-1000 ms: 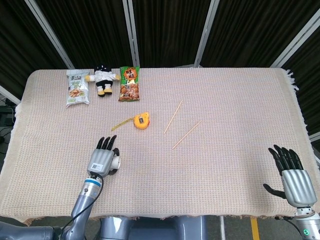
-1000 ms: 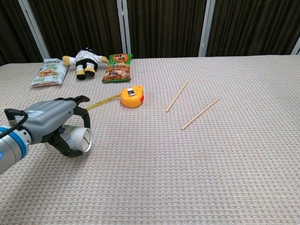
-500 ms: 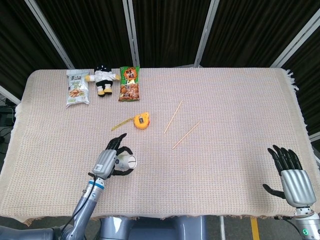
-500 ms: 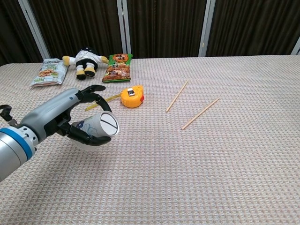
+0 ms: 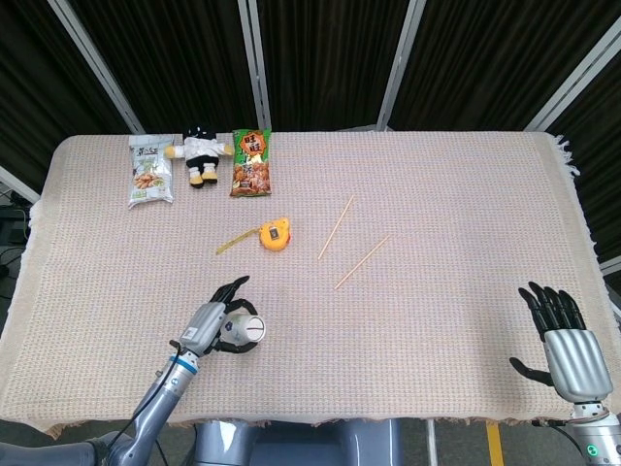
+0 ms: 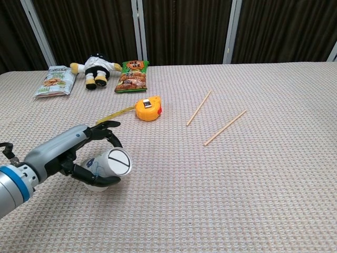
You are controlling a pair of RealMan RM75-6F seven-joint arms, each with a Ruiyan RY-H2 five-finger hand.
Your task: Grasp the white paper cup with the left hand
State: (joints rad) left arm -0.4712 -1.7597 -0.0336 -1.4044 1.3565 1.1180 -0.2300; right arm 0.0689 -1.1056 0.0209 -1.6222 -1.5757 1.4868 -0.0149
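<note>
The white paper cup (image 5: 245, 331) (image 6: 108, 165) is held tilted, base facing right, with blue print on its wall. My left hand (image 5: 218, 326) (image 6: 79, 154) wraps its dark fingers around the cup and holds it just above the beige table cloth (image 5: 408, 194), front left. My right hand (image 5: 565, 342) hovers at the front right corner with its fingers spread and nothing in it; the chest view does not show it.
An orange tape measure (image 5: 275, 234) (image 6: 148, 108) with pulled-out tape lies beyond the cup. Two wooden chopsticks (image 5: 361, 262) (image 6: 225, 127) lie mid-table. A snack bag (image 5: 149, 172), a plush toy (image 5: 201, 154) and a green snack bag (image 5: 251, 162) line the far left edge.
My left hand kept hold of the cup and turned its base rightward, then drew back slightly toward the front edge. The right hand stayed still.
</note>
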